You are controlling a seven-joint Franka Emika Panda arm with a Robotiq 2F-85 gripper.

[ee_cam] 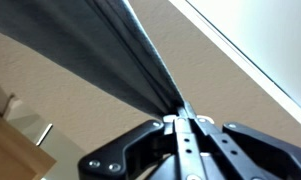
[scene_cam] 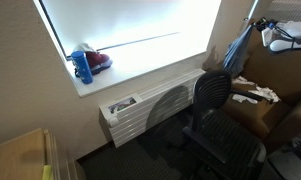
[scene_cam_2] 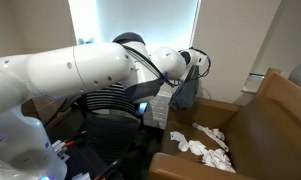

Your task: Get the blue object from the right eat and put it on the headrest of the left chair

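Observation:
My gripper (ee_cam: 180,125) is shut on a dark blue-grey cloth (ee_cam: 110,50), which stretches away from the jaws in the wrist view. In both exterior views the cloth (scene_cam: 238,50) (scene_cam_2: 185,92) hangs down from the gripper (scene_cam: 258,22) (scene_cam_2: 195,62). It hangs to the side of a black office chair (scene_cam: 212,95), without clearly touching it. A brown armchair (scene_cam: 265,115) (scene_cam_2: 265,115) stands beside the office chair. The jaw tips are visible at the cloth.
White crumpled cloths (scene_cam_2: 205,142) (scene_cam: 256,94) lie on the brown armchair's seat. A blue bottle (scene_cam: 83,66) and a red object (scene_cam: 99,60) stand on the windowsill. A white radiator (scene_cam: 150,105) runs under the bright window. A wooden box (scene_cam: 20,155) is at the lower corner.

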